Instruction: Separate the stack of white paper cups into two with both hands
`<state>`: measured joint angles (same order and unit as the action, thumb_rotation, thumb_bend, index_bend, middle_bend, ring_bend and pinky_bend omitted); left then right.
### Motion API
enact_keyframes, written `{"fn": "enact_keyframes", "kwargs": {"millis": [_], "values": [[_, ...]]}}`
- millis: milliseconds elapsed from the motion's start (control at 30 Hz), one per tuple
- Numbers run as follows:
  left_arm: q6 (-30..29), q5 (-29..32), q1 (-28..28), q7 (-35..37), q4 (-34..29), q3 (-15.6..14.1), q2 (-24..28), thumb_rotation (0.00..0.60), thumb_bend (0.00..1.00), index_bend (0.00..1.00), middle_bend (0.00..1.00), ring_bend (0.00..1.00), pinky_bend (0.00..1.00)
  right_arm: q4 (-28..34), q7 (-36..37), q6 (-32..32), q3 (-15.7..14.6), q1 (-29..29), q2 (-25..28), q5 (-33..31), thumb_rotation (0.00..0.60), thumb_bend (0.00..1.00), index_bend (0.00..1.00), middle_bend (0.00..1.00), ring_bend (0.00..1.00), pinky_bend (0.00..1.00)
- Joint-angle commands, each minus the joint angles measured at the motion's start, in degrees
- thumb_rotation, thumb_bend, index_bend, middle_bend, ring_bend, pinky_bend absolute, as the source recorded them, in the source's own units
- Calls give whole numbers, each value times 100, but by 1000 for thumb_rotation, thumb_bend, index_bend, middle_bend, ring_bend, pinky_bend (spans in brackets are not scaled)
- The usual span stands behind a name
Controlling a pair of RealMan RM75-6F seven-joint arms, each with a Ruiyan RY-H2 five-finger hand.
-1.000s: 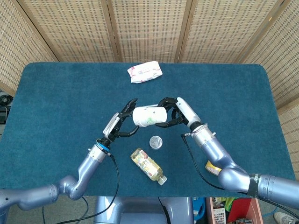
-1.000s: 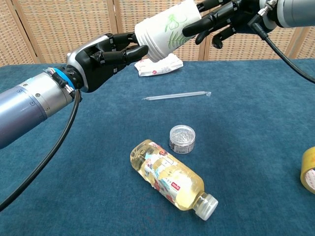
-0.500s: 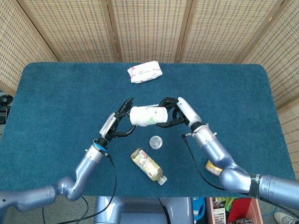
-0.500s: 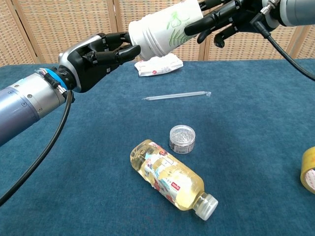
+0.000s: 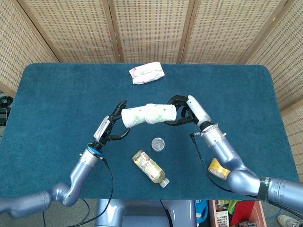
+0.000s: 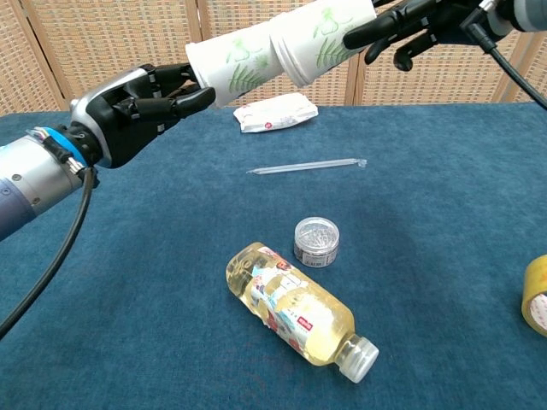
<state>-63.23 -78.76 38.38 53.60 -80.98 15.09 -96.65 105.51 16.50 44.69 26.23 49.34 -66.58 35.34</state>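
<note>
From the head camera, two white paper cups with green leaf prints point(image 5: 149, 114) lie end to end above the blue table point(image 5: 57, 109), long axis running left-right, partly nested; the left hand point(image 5: 110, 128) grips the left cup's base end, the right hand point(image 5: 183, 111) grasps the right cup's base end; from the chest camera, the left cup point(image 6: 231, 68) points its base toward the left hand point(image 6: 137, 107), the right cup point(image 6: 320, 36) overlapping it, the right hand point(image 6: 419, 21) holding it.

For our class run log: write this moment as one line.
stage: pulling cups apart | left hand: holds inner cup | right hand: holds outer cup | cups: partly nested, above table
</note>
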Motion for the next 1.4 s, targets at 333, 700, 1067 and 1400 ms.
{"fn": "enact_keyframes", "kwargs": {"millis": [333, 700, 1067, 1400], "values": [[-62, 86, -259, -395, -317, -89, 468, 600, 433, 670, 27, 0, 0, 20, -51, 135, -142, -215, 146, 50, 600, 212, 763, 641, 514, 748], [596, 1082, -329, -2380, -1085, -214, 1415, 600, 433, 671, 54, 0, 0, -71, -1314, 954, -885, -374, 130, 155, 600, 212, 763, 638, 514, 748], [347, 1837, -460, -4369, -1982, -401, 2070, 600, 433, 671, 63, 0, 0, -275, -2526, 1770, -1457, -596, -111, 271, 600, 212, 763, 620, 514, 748], [83, 2229, -602, -5702, -2245, -770, 2253, 600, 433, 669, 52, 0, 0, -536, -3218, 2258, -1811, -882, -436, 615, 600, 212, 763, 599, 514, 745]]}}
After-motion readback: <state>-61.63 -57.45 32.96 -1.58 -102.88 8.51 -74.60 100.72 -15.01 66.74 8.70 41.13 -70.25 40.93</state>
